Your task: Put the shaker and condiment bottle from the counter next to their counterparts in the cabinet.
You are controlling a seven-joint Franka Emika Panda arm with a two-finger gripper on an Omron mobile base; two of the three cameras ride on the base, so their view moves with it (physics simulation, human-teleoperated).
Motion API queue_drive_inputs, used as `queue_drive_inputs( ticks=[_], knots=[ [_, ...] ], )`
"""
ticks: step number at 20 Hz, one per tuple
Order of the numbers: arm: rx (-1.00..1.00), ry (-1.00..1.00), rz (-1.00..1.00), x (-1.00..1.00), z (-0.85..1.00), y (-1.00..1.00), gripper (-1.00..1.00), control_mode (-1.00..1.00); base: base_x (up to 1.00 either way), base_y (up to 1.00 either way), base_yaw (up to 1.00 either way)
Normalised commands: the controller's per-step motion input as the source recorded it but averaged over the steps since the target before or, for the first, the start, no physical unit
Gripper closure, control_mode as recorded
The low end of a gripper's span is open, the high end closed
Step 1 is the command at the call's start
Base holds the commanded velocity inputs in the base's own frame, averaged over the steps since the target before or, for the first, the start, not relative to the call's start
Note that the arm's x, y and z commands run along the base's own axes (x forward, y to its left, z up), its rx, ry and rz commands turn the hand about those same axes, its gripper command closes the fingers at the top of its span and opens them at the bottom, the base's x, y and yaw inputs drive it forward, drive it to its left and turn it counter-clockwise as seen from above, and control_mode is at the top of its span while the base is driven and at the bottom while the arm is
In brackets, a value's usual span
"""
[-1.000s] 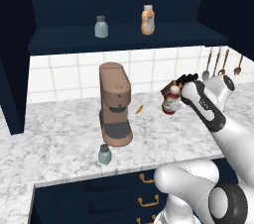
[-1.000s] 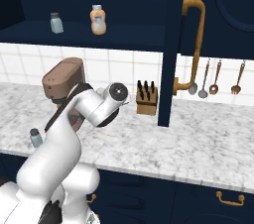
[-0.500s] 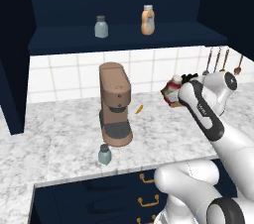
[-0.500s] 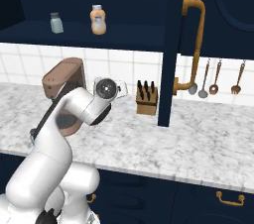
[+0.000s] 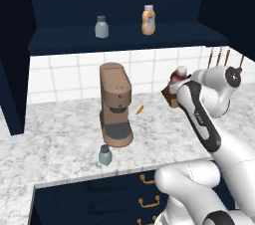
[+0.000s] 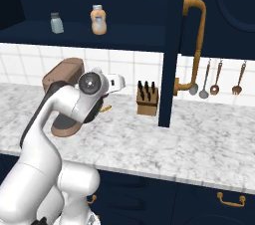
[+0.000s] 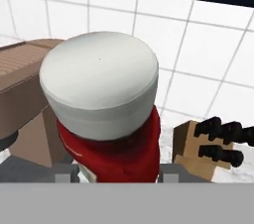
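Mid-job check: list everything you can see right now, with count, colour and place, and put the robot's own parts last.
ketchup bottle: 1, red with white cap, held up in the jaws above the counter
shaker: 1, pale grey-blue with dark cap, counter front, before the coffee machine
twin shaker: 1, same colours, cabinet shelf
sauce bottle: 1, orange-tan with white cap, shelf, right of the twin shaker
coffee machine: 1, brown, on the counter
knife block: 1, tan with black handles, by the tiled wall
utensils: 4, copper and silver, hanging on the wall
counter: 1, white-grey marble
cabinet: 1, navy
drawers: navy, brass handles, under the counter
gripper: 1, white, shut on the ketchup bottle
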Motion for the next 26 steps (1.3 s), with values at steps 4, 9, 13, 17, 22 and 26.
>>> queue_drive_inputs(
  ticks=[4, 9, 13, 17, 22, 26],
  knots=[
    [0.00, 0.00, -0.14, -0.13, 0.47, 0.00, 1.00, -1.00, 0.00, 0.00, 0.00],
    [0.00, 0.00, -0.14, -0.12, 0.48, 0.00, 1.00, -1.00, 0.00, 0.00, 0.00],
    [0.03, 0.00, -0.15, -0.24, 0.46, 0.00, 1.00, -1.00, 0.00, 0.00, 0.00],
    [0.07, 0.00, -0.09, -0.29, 0.48, 0.00, 1.00, -1.00, 0.00, 0.00, 0.00],
    [0.07, 0.00, -0.06, -0.27, 0.51, 0.00, 1.00, -1.00, 0.00, 0.00, 0.00],
    [0.02, 0.00, -0.04, -0.01, 0.57, 0.00, 1.00, -1.00, 0.00, 0.00, 0.00]
  ],
)
